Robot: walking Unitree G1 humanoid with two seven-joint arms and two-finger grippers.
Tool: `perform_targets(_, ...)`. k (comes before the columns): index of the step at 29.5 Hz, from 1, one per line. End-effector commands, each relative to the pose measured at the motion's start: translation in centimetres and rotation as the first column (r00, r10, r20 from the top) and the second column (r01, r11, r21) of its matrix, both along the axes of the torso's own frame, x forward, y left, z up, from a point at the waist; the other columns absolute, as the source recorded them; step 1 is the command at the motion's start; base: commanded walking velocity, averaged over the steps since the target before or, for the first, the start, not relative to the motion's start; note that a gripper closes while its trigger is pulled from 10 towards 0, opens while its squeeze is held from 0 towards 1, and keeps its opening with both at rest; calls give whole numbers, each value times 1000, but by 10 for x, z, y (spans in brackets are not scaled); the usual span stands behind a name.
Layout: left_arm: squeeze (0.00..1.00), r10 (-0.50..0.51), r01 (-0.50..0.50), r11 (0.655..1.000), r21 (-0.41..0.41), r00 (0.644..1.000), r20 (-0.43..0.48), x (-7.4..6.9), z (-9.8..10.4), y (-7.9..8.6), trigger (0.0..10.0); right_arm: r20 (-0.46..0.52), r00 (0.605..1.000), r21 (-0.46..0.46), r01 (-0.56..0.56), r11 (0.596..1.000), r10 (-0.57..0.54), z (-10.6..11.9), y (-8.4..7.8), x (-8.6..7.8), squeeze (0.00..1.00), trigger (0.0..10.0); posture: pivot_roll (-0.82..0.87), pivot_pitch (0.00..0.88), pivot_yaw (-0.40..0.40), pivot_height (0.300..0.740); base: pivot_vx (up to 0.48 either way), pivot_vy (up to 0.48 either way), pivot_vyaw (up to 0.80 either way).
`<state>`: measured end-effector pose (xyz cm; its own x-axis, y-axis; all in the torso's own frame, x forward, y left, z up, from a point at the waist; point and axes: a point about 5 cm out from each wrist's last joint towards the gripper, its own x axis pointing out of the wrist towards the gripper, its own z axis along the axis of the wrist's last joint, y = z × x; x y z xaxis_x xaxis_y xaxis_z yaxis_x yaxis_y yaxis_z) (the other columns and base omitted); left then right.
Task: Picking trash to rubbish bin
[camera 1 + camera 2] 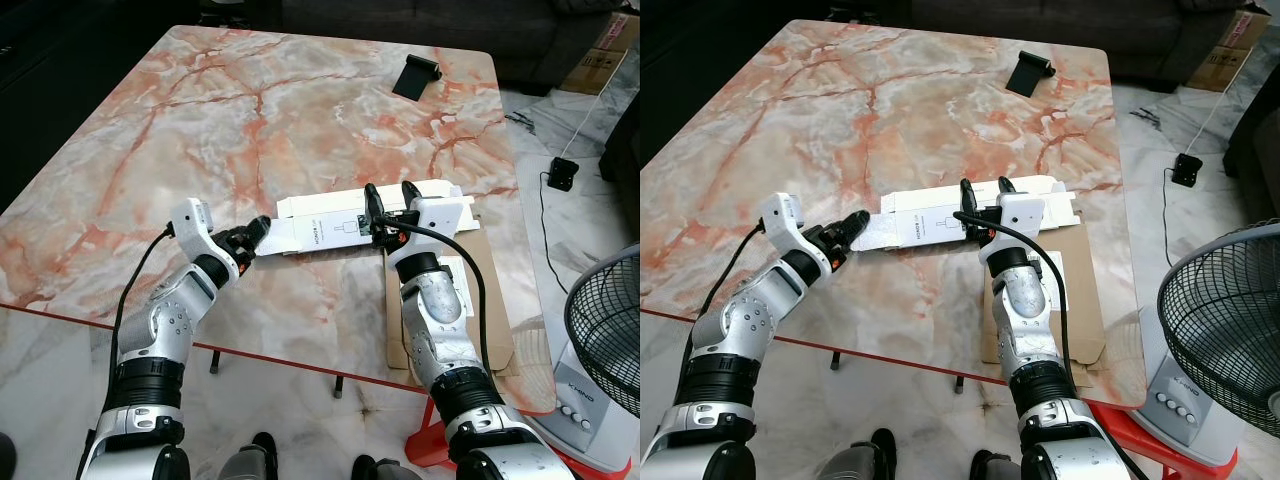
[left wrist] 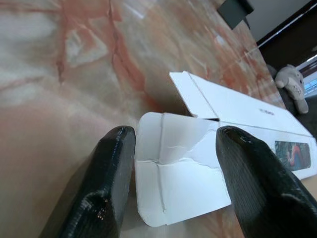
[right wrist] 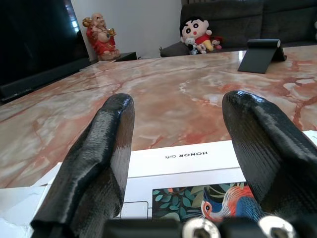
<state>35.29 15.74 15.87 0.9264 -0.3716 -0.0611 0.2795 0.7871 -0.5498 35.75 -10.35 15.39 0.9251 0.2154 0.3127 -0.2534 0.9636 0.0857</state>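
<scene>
One flattened white box (image 1: 350,228) lies on the counter (image 1: 250,110), near its front edge, long axis running across between the two arms. The left gripper (image 1: 258,236) has its fingers (image 2: 111,183) spread around the box's left end flap. The right gripper (image 1: 389,205) stands over the right part, fingers apart and empty. One black stand (image 1: 415,75) sits far back.

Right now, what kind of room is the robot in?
Probably a living room at home: a big marble table, a dark sofa with a cartoon plush doll on it, and a standing fan beside the table.
</scene>
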Motion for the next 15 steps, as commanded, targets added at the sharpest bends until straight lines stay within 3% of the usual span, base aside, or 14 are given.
perform_targets(1,0,11,-11,1000,18,1000,-8,2,4,3,10000,-20,1000,-2,1,1000,-1,-5,0,-1,0,10000,90,188,12,740,0,0,0)
perform_targets(8,0,69,-71,997,-27,996,-56,7,2,13,10000,-22,1000,-2,3,1000,-3,-6,0,-2,0,10000,86,189,12,740,0,0,0)
perform_targets(15,0,35,-39,994,-102,998,-44,13,8,21,10000,-21,1000,-4,5,1000,-5,-6,-2,-2,0,10000,84,191,7,740,0,0,0)
